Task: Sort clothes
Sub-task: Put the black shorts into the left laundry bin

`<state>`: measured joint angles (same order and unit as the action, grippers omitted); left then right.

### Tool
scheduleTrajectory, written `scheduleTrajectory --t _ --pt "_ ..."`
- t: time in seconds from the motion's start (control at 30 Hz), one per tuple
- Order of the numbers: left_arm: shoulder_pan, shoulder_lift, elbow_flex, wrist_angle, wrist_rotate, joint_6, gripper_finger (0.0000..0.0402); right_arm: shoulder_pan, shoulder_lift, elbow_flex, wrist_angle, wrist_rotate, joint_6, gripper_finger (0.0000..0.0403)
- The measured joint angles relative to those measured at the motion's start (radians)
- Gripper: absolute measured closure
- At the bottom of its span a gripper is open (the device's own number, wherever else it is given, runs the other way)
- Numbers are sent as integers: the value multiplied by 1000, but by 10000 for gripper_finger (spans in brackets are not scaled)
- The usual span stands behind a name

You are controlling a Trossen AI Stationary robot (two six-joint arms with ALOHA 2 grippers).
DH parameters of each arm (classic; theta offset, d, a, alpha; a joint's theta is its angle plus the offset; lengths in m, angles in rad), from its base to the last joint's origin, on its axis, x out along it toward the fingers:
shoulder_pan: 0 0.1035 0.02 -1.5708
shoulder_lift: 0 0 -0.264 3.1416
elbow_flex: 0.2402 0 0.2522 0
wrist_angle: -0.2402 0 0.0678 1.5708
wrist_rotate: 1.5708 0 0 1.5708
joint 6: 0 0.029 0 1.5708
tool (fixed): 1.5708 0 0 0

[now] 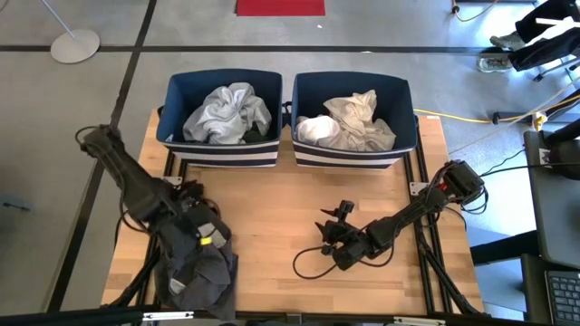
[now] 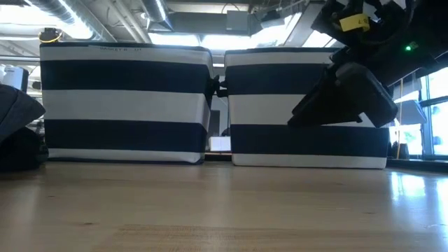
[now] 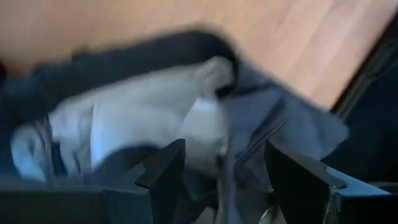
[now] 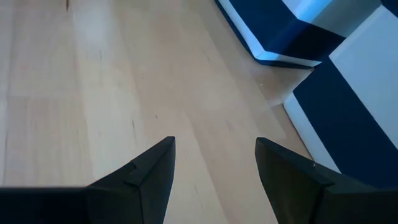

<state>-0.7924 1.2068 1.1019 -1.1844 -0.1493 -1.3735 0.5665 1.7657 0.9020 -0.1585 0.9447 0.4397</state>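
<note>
Wooden table (image 1: 272, 217) carries a dark garment pile (image 1: 199, 272) at its near-left corner, where the left gripper (image 1: 207, 237) hovers spread, holding nothing; it should pinch one layer only. Both bins (image 1: 222, 149) hold pale clothes (image 1: 227, 113). Right gripper (image 1: 337, 226) waits open, empty.

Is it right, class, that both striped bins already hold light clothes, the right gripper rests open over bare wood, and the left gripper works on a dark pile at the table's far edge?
Not quite. The high view shows the left gripper at the dark pile on the table's near edge, opposite the bins. The rest stands: light clothes fill both bins, and the right gripper is open over bare wood.
</note>
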Motion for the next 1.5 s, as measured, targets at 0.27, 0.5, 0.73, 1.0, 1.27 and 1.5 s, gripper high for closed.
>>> scheduleTrajectory --t 0.27,0.5,0.73,1.0,1.27,1.5 --pt "-71 42 -65 50 42 -105 192 -50 0 0 8 -42 -3 180" --pt "-81 55 -131 106 63 -95 192 -59 0 0 8 -48 -3 180" --pt "-79 55 -265 281 132 -55 213 -57 0 0 9 -48 -3 180" --pt "-73 54 -380 432 134 -1 328 -57 0 0 44 -48 -23 180" --pt "-37 54 -448 572 -39 156 393 -57 0 0 52 -47 -26 180" --pt "55 55 -464 634 -312 368 397 -57 0 0 54 -47 -26 180"
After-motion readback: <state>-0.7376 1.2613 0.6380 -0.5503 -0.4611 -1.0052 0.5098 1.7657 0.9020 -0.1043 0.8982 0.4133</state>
